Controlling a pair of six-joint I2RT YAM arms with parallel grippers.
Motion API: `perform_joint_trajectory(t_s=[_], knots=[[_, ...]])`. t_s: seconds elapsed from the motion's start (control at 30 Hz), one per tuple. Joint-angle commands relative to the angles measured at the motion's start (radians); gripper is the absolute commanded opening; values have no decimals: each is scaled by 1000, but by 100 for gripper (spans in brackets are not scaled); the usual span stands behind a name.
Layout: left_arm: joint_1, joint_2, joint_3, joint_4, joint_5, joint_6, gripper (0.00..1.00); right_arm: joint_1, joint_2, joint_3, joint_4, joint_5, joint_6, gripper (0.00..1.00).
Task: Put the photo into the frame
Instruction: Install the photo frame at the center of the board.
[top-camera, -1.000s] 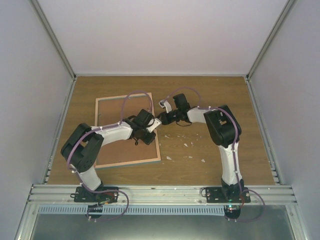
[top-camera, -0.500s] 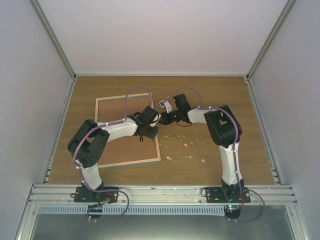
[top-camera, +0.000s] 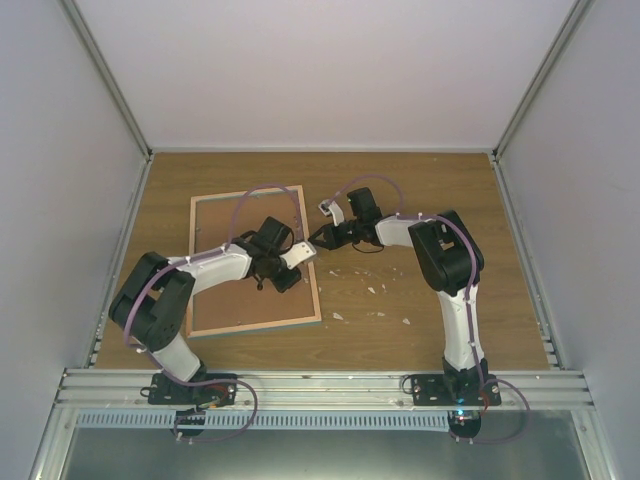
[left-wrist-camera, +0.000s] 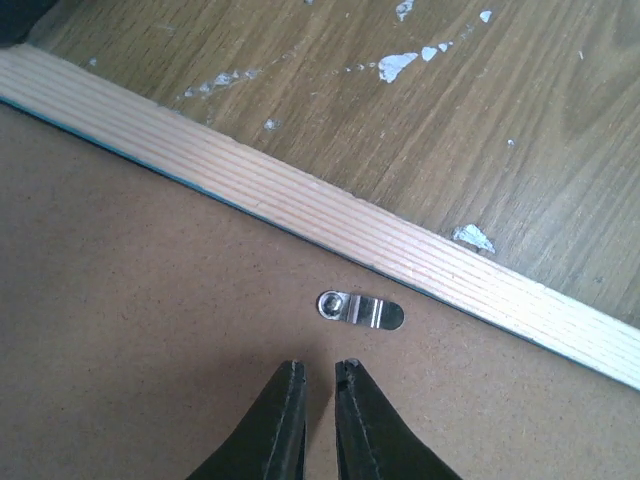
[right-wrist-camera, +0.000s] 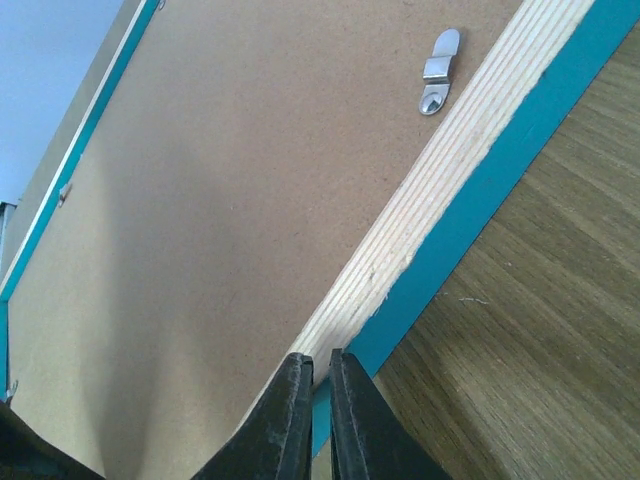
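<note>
item: large thin rectangular picture frame (top-camera: 222, 230) with teal sides, pale striped wood rim and brown fibreboard back. it is laid face down, back uppermost, on the left half of the brown wood-grain table (top-camera: 410, 190), and is turned slightly askew.

fittings: a small silver metal turn clip (left-wrist-camera: 360, 310) is fixed to the board just inside the right rim. a like clip (right-wrist-camera: 440, 72) is seen in the right wrist view (whether it is the same one cannot be told).

left gripper (left-wrist-camera: 315, 368): it is held over the board, just short of the silver clip, and is pointed toward the rim. the black fingers are drawn nearly together, with only a slit left between them and nothing gripped.

right gripper (right-wrist-camera: 320, 358): it is placed at the outer edge of the right rim, where wood meets teal. its fingers are likewise almost closed. contact with the frame cannot be told.

sundries: white flecks (left-wrist-camera: 410, 65) are scattered on the table beyond the rim.
</note>
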Motion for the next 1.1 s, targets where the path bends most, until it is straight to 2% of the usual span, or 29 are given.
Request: perform_joint_trajectory(t_s=[0.0, 0.2, 0.63, 0.8, 1.07], knots=[[8, -20, -8, 14, 65, 159, 14, 28, 88, -57, -158, 103, -32, 4], [7, -15, 4, 28, 73, 286, 11, 29, 89, -59, -158, 104, -35, 5], [5, 61, 62, 48, 95, 252, 9, 28, 94, -55, -158, 104, -34, 4], [-8, 74, 40, 72, 89, 257, 9, 28, 95, -56, -160, 105, -36, 4], [-35, 79, -37, 128, -6, 274, 6, 29, 98, -55, -161, 105, -36, 4]])
